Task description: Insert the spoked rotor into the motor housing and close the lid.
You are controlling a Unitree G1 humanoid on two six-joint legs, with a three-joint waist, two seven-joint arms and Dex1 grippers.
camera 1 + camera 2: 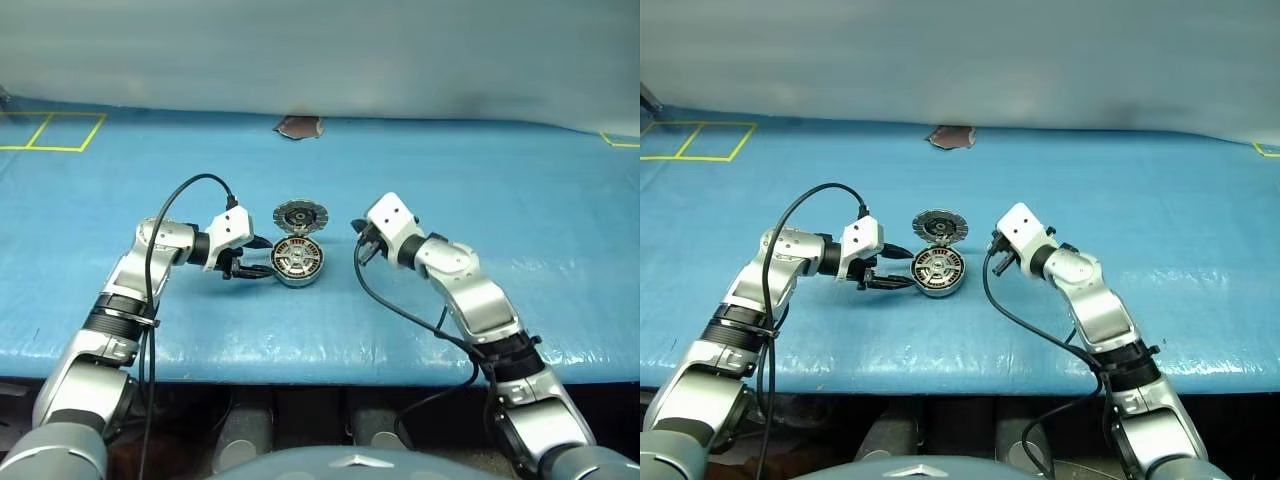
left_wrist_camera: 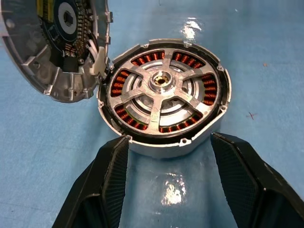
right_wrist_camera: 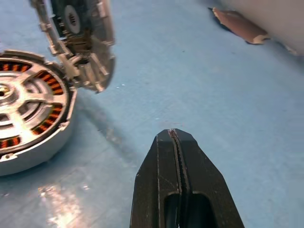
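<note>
The motor housing (image 2: pixel 156 148) lies flat on the blue table, its copper windings showing around the rim. The spoked rotor (image 2: pixel 161 97) sits inside it, hub up. Joined to the housing's far rim, the lid (image 2: pixel 52 52) stands tilted open with its dark inner face showing; it also shows as the lid (image 1: pixel 297 215) behind the housing (image 1: pixel 297 262). My left gripper (image 2: pixel 166 185) is open just left of the housing, its fingertips (image 2: pixel 116 156) flanking the near wall; I cannot tell if they touch. My right gripper (image 3: pixel 175 137) is shut and empty, hovering apart to the housing's right.
The blue mat covers the table (image 1: pixel 520 200). A brown torn patch (image 1: pixel 298 126) lies at the back edge. Yellow tape lines (image 1: pixel 50 131) mark the far left corner. Black cables (image 1: pixel 180 195) loop from both wrists. The table's front edge (image 1: pixel 320 365) runs close below the arms.
</note>
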